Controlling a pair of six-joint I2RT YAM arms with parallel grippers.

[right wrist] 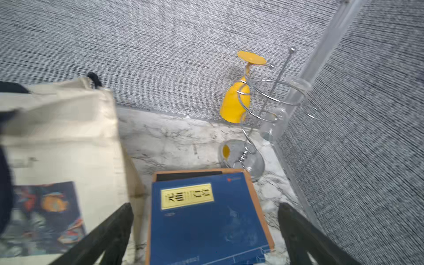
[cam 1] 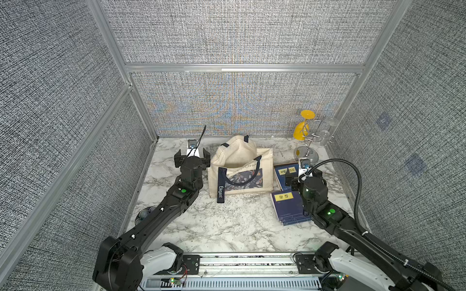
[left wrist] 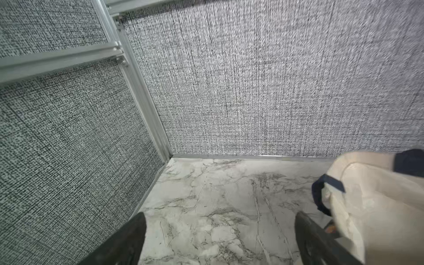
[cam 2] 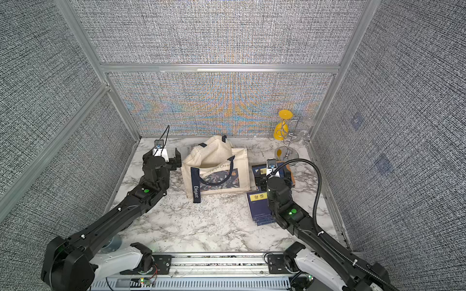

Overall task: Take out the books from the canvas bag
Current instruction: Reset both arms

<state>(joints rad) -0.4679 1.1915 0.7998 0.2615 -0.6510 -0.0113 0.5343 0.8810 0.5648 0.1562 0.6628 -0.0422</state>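
The cream canvas bag (cam 1: 242,173) (cam 2: 216,171) stands slumped in the middle of the marble table, its navy "Elegant" strap hanging at the front. Two navy books with yellow labels lie on the table to its right: a far book (cam 1: 283,170) (cam 2: 259,170) with tan-orange edges and a near book (cam 1: 287,206) (cam 2: 258,209). My right gripper (cam 1: 302,173) (right wrist: 206,208) hovers open over the far book (right wrist: 206,222), fingers on either side and holding nothing. My left gripper (cam 1: 193,156) (left wrist: 220,220) is open and empty just left of the bag (left wrist: 378,202). The bag's inside is hidden.
A wire rack (cam 1: 306,151) in the back right corner holds an inverted yellow goblet (cam 1: 302,127) and a clear glass (cam 1: 327,131), close behind the far book. Grey fabric walls enclose three sides. A dark round object (cam 1: 145,214) sits by the left wall under my left arm.
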